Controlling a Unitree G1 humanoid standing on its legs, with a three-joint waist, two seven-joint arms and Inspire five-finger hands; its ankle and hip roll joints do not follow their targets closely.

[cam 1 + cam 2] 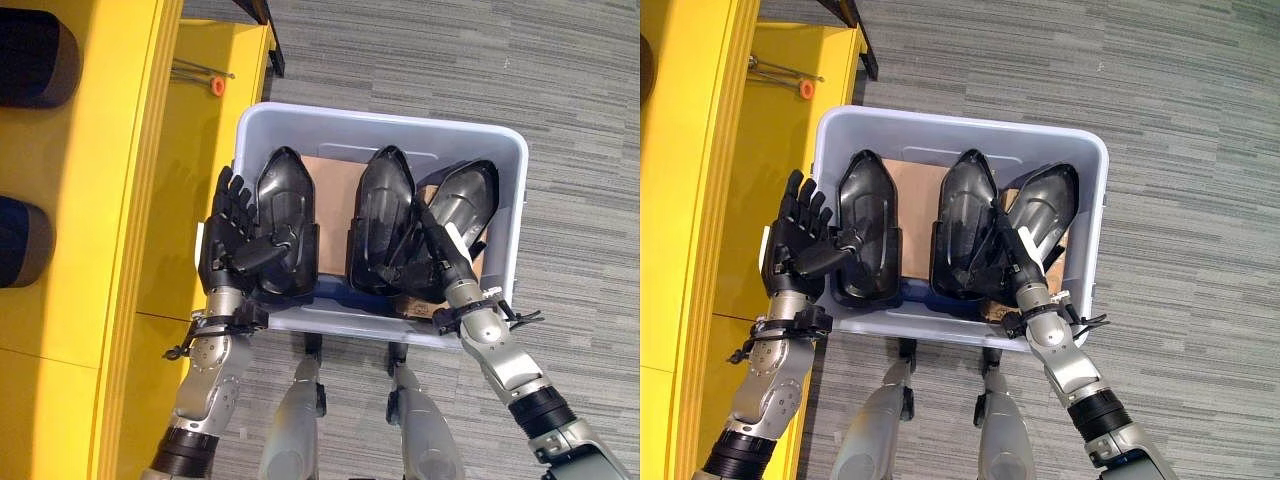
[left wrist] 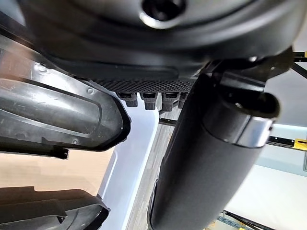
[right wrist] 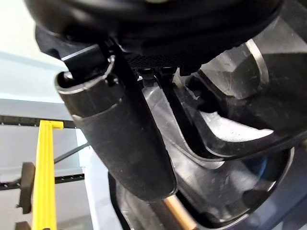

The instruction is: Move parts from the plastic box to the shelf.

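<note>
Fingers (image 1: 232, 200) straight beside plastic box (image 1: 500, 150) on grey carpet (image 1: 580, 80), by yellow shelf (image 1: 100, 150)

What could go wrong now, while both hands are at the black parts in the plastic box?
The left hand has only its thumb over the left black part; the part may slip when lifted. The right hand reaches between the middle part and the right part, so one may drag the other against the plastic box.

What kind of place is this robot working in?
Probably a workshop or factory test area: a pale plastic box holds black moulded parts, a yellow shelf stands to the robot's left, and the floor is grey striped carpet. Both hands, left and right, are at the parts.
</note>
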